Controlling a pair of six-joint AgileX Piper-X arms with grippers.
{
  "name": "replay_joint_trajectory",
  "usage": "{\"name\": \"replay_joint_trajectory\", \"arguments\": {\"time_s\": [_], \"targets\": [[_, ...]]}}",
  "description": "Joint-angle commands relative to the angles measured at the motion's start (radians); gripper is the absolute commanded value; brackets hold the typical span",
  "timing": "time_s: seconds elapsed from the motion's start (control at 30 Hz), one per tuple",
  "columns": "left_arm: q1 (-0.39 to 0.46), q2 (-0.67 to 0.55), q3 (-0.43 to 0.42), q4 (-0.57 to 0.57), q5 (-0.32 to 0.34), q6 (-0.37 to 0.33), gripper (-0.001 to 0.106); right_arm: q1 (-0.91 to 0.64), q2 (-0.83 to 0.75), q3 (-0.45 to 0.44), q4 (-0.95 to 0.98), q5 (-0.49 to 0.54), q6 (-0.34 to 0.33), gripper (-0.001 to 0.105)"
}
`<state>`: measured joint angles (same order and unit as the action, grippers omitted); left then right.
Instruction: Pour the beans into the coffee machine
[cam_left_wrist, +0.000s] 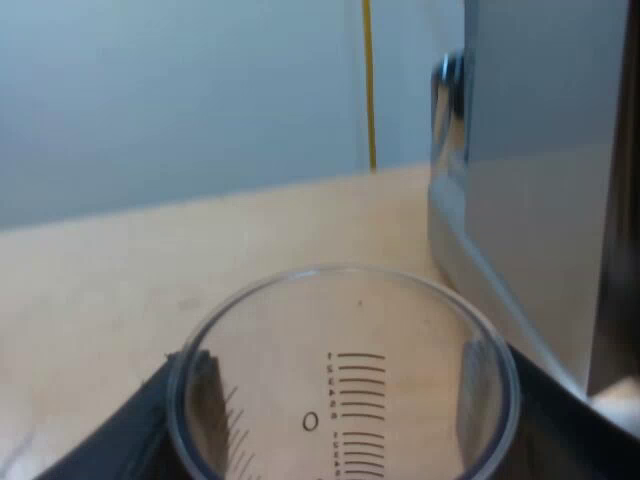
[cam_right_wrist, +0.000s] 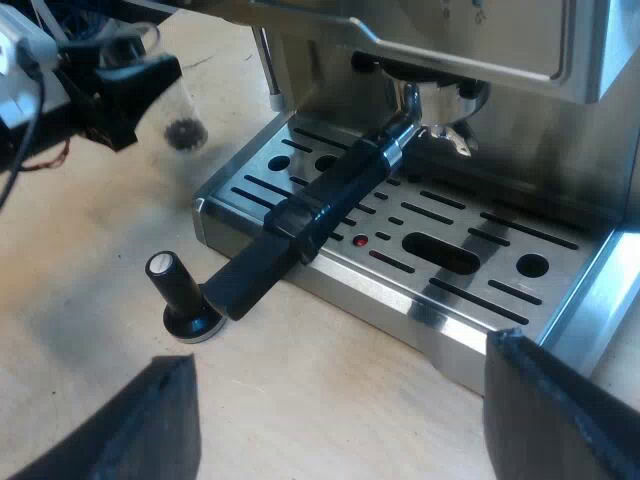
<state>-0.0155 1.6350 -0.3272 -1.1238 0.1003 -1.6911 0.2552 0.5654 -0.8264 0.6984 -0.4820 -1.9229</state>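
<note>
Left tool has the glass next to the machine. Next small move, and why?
Probably raise the left tool straight up. It holds the measuring glass roughly upright, low beside the side wall of the espresso machine, with a dark clump, likely beans, in its bottom. Pouring needs the machine's top, so gain height before tilting.

the left gripper (cam_left_wrist: 345, 425) is clamped on the measuring glass (cam_left_wrist: 340, 320), with a black finger (cam_left_wrist: 110, 445) pressed against each side of its wall. seen from the other wrist, the left arm (cam_right_wrist: 70, 95) looks lifted well off the table (cam_right_wrist: 90, 300), though that is hard to judge from this angle. the right gripper (cam_right_wrist: 345, 415) hangs low, tilted downward, its two fingers (cam_right_wrist: 565, 410) spread wide apart.
</note>
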Motion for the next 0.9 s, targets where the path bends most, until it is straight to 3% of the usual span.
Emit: {"name": "replay_joint_trajectory", "arguments": {"time_s": [0.03, 0.23, 0.67, 0.9], "targets": [[-0.005, -0.053, -0.002, 0.016, -0.017, -0.014, 0.042, 0.001, -0.003, -0.012, -0.006, -0.015, -0.018, 0.062], [-0.005, -0.157, 0.003, 0.131, -0.015, -0.014, 0.042, 0.001, -0.003, -0.012, -0.006, -0.015, -0.018, 0.062], [-0.005, -0.518, 0.003, 0.456, -0.021, -0.014, 0.042, 0.001, -0.003, -0.012, -0.006, -0.015, -0.018, 0.062], [-0.005, -0.743, -0.017, 0.72, -0.021, -0.014, 0.042, 0.001, -0.003, -0.012, -0.009, -0.015, -0.018, 0.062]]}}
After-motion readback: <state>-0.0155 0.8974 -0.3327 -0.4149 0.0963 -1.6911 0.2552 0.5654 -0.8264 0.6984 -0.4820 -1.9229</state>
